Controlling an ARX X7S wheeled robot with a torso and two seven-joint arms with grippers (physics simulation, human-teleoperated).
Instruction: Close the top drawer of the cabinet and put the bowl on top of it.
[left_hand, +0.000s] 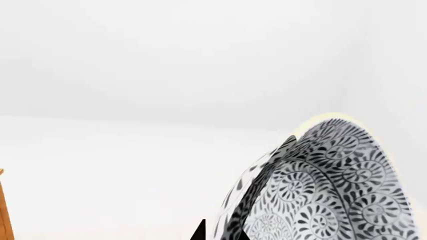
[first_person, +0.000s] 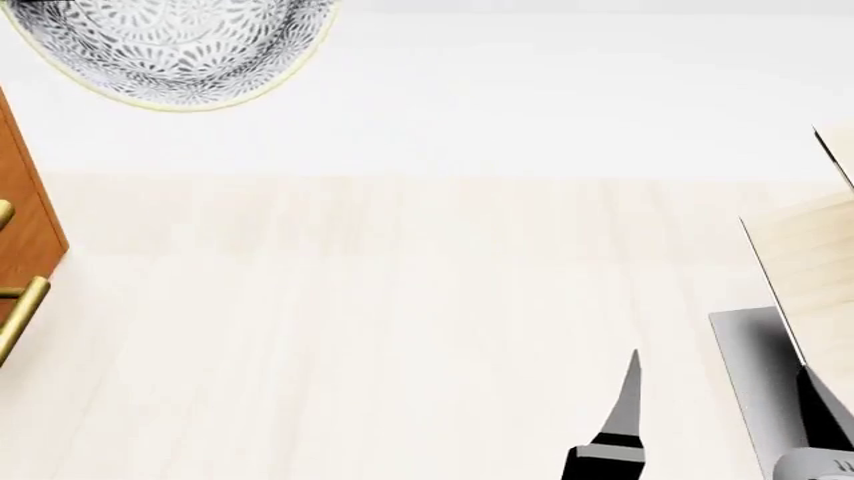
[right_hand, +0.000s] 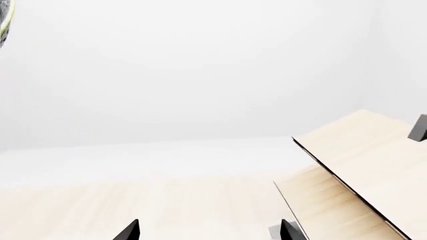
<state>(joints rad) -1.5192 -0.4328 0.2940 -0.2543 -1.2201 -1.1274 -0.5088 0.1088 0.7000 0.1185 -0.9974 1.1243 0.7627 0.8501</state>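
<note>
The bowl (first_person: 171, 50) is cut off by the head view's top edge, and the left gripper (left_hand: 219, 233) shows only as dark fingertips against it in the left wrist view, so its grip cannot be judged. The cabinet (first_person: 27, 200) is a sliver beside the bowl; the top drawer cannot be told. The rack (first_person: 814, 270) is also cropped.

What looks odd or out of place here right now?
The white ceramic bowl with dark floral pattern is off the pale wooden table, up at the head view's top edge. In the left wrist view it stands steeply tilted with the left claw on its rim. Nothing appears spilled.
</note>
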